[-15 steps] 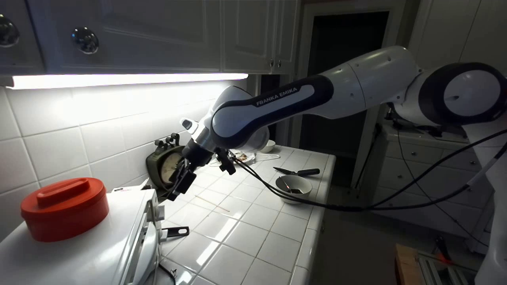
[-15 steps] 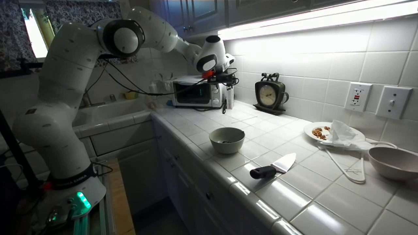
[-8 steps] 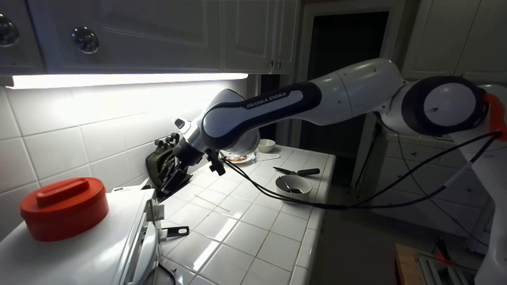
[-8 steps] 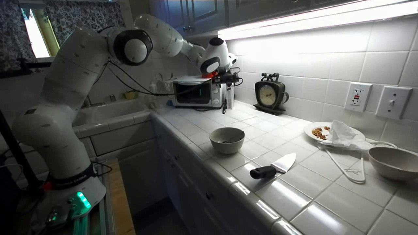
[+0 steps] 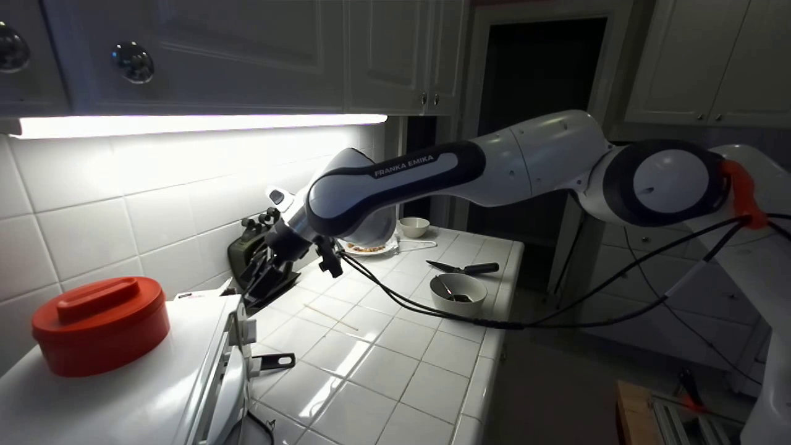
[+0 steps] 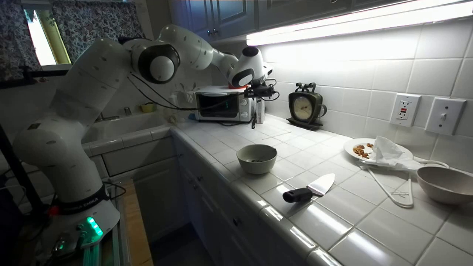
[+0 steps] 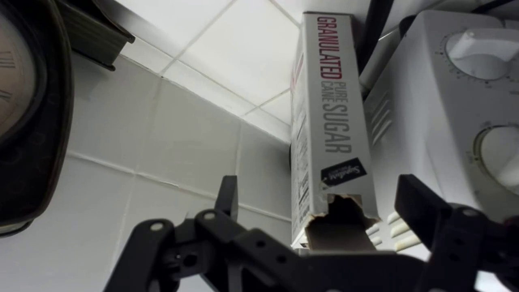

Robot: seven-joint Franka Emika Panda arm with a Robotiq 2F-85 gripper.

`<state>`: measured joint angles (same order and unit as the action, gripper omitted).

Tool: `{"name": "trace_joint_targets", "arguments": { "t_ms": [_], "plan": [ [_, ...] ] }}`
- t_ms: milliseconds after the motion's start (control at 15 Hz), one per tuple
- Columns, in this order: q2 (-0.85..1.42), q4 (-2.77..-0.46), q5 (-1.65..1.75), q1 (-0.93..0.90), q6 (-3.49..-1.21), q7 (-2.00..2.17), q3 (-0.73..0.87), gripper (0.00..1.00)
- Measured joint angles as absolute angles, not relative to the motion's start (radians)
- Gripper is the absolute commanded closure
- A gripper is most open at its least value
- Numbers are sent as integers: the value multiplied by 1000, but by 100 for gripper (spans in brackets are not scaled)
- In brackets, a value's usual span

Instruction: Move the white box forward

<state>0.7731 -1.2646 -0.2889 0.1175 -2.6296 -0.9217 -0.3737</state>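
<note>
Jaws: spread, pinching nothing I can make out.
White box (image 7: 338, 109): straight ahead, framed between the jaws in the wrist view, off-centre toward the oven (image 7: 438, 121) side.
Long axis: upright on the bench (image 6: 221, 139); torn top toward the jaws, foot away.
Oven gap: narrow, box just beside oven. Judgement: one jaw must slip in there; centring on the box first should lower snag risk.
Tile wall (image 7: 182, 138): near the box; clearance unclear.
Clock (image 6: 305, 107): well apart, on the side away from the oven.
</note>
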Motion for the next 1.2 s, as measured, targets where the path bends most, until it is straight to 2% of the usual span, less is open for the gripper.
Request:
{"name": "trace_joint_targets", "arguments": {
  "t_ms": [267, 333, 400, 467, 933, 1200],
  "plan": [
    [811, -1241, -289, 115, -2629, -922, -391, 0],
    [817, -1238, -289, 115, -2631, -922, -393, 8],
    [822, -1233, -289, 115, -2632, -922, -394, 25],
    [827, -1226, -289, 115, -2632, -922, -395, 34],
    [864, -1197, -289, 115, -2649, -910, -415, 84],
    [878, -1184, -289, 115, -2657, -904, -423, 94]
  ]
}}
